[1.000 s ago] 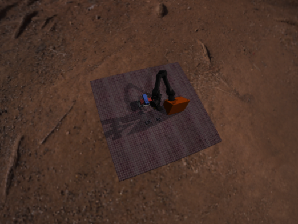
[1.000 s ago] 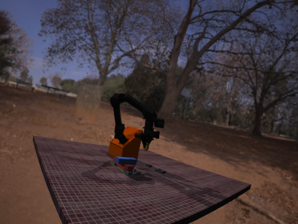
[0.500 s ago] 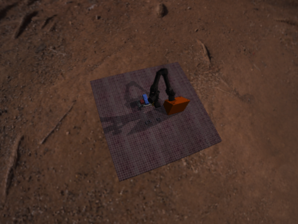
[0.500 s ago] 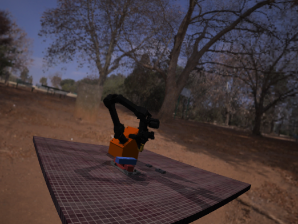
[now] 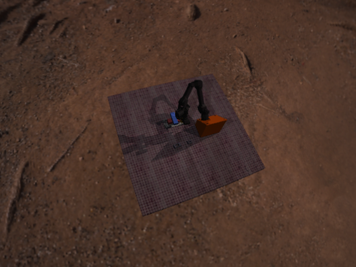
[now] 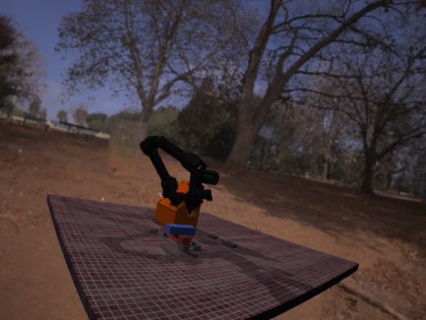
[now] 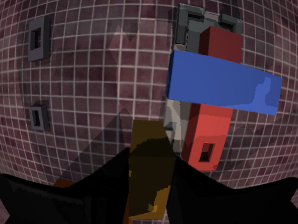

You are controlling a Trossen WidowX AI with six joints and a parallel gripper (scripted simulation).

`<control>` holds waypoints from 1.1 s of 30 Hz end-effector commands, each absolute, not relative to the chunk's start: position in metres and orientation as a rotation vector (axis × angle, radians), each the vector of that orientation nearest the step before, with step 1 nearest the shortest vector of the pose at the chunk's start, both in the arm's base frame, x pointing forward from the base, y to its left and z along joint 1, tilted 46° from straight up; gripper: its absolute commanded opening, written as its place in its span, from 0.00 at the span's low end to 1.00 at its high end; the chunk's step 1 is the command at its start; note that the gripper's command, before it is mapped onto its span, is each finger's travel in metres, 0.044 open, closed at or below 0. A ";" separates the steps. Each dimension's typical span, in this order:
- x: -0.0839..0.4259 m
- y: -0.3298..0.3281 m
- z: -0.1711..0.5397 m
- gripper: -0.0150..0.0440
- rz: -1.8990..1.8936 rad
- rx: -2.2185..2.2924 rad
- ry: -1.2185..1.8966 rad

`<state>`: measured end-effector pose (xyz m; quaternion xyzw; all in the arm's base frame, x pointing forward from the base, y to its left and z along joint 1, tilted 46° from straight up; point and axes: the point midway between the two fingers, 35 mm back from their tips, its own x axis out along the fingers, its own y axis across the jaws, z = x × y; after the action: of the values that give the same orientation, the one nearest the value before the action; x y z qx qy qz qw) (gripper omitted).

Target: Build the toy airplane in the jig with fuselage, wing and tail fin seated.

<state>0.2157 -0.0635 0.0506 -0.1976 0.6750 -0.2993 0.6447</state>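
The red fuselage [image 5: 169, 120] [image 6: 185, 240] [image 7: 217, 117] lies along the grey cradle [image 5: 166, 126] [image 6: 197, 247] [image 7: 180, 32]; whether it is fully down is hard to tell. The blue wing [image 5: 174, 118] [image 6: 179, 229] [image 7: 217, 80] lies across the fuselage's top, its tab hidden. The dark socket near the tail shows open in the wrist view. My gripper [image 6: 192, 208] [image 7: 145, 153] is shut on the yellow tail fin [image 6: 192, 213] [image 7: 147, 187]. It holds the fin above the mat beside the tail end, left of the socket in the wrist view. The fin is hidden in the top view.
Two small grey holders, a larger one [image 5: 176, 146] [image 6: 229, 244] [image 7: 45, 45] and a smaller one [image 5: 189, 142] [image 6: 212, 236] [image 7: 43, 120], stand on the tiled board [image 5: 191, 180] [image 6: 135, 282] to one side of the cradle. The orange base block [image 5: 211, 128] [image 6: 173, 214] is behind the tail end.
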 end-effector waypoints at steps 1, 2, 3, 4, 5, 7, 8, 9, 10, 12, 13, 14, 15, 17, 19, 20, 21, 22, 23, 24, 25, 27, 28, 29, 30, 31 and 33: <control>0.209 -0.076 0.057 0.25 -0.693 -0.455 1.533; 0.208 -0.078 0.058 0.25 -0.696 -0.456 1.533; 0.206 -0.081 0.060 0.25 -0.699 -0.456 1.532; 0.205 -0.083 0.061 0.25 -0.701 -0.457 1.531; 0.203 -0.085 0.063 0.25 -0.704 -0.457 1.530; 0.200 -0.090 0.065 0.25 -0.711 -0.458 1.529; 0.198 -0.093 0.067 0.25 -0.714 -0.458 1.529; 0.197 -0.095 0.068 0.25 -0.717 -0.459 1.528; 0.195 -0.097 0.069 0.25 -0.720 -0.460 1.528; 0.191 -0.102 0.072 0.25 -0.727 -0.461 1.527; 0.189 -0.104 0.073 0.25 -0.731 -0.462 1.526; 0.187 -0.106 0.075 0.25 -0.734 -0.462 1.526; 0.186 -0.108 0.076 0.25 -0.738 -0.463 1.526; 0.182 -0.113 0.078 0.25 -0.746 -0.465 1.525; 0.177 -0.117 0.081 0.25 -0.754 -0.467 1.525; 0.175 -0.119 0.082 0.25 -0.758 -0.467 1.525; 0.173 -0.121 0.083 0.25 -0.762 -0.468 1.525; 0.171 -0.123 0.084 0.25 -0.766 -0.469 1.525; 0.169 -0.125 0.085 0.25 -0.770 -0.470 1.526; 0.167 -0.126 0.086 0.25 -0.774 -0.471 1.526; 0.166 -0.127 0.087 0.25 -0.776 -0.472 1.526; 0.165 -0.128 0.087 0.30 -0.777 -0.472 1.526; 0.165 -0.128 0.087 0.34 -0.777 -0.472 1.526; 0.165 -0.128 0.087 0.36 -0.777 -0.472 1.526; 0.165 -0.128 0.087 0.36 -0.777 -0.472 1.526; 0.165 -0.128 0.087 0.36 -0.777 -0.472 1.526; 0.165 -0.128 0.087 0.36 -0.777 -0.472 1.526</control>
<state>0.1661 -0.1268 0.0868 -0.2040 0.6670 -0.3385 0.6316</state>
